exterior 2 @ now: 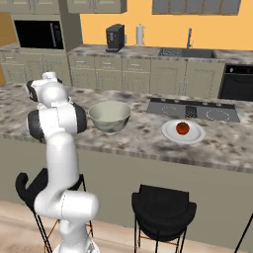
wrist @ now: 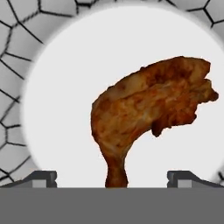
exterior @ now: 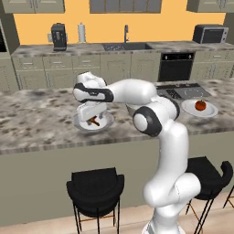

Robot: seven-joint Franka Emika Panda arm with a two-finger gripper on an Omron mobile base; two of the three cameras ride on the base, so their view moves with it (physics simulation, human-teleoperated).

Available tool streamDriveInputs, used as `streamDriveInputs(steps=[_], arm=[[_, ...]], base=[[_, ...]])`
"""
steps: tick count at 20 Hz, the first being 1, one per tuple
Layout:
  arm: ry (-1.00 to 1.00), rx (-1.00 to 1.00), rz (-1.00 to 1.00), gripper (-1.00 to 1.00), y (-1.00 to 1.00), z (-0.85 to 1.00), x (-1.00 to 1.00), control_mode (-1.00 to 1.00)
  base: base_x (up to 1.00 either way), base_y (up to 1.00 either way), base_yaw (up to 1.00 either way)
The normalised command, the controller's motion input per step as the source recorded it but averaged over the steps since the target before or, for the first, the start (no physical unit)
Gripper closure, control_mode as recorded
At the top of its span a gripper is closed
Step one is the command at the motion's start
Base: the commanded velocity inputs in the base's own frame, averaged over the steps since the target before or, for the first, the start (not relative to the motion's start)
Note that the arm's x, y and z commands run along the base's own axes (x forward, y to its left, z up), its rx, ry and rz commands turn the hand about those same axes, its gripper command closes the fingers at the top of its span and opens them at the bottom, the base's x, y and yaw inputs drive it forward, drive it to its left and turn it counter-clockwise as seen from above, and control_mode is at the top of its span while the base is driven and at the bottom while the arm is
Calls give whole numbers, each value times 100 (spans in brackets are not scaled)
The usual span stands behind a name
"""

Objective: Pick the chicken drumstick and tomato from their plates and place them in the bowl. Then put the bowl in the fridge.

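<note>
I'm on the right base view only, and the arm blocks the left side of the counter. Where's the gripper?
Observer: The gripper is low over the left plate, on the drumstick's plate.
Operator: Is it gripping?
Observer: No. In the hand view the jaws are open, with the chicken drumstick lying between the fingertips, untouched.
Operator: Which end faces the hand?
Observer: The narrow bone end; the meaty end points away.

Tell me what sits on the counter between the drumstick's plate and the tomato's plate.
The bowl stands between them, empty. In the right base view it sits left of the tomato's plate; in the left base view the arm mostly hides it beside the drumstick's plate.
</note>
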Motion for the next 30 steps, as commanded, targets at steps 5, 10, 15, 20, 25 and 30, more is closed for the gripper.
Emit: streamDriveInputs(steps=[5,10,15,20,25,30], arm=[[0,0,0,-100,6,-27,24,-100],[0,0,0,-100,4,-26,10,-100],[4,0,-5,100,0,-32,-1,-100],[2,2,-9,100,-6,-18,-16,-100],[4,2,0,100,-8,-8,-26,-100],[-3,0,6,100,-1,41,-16,-100]], base=[[0,0,0],[0,0,0],[0,0,0],[0,0,0],[0,0,0],[0,0,0]])
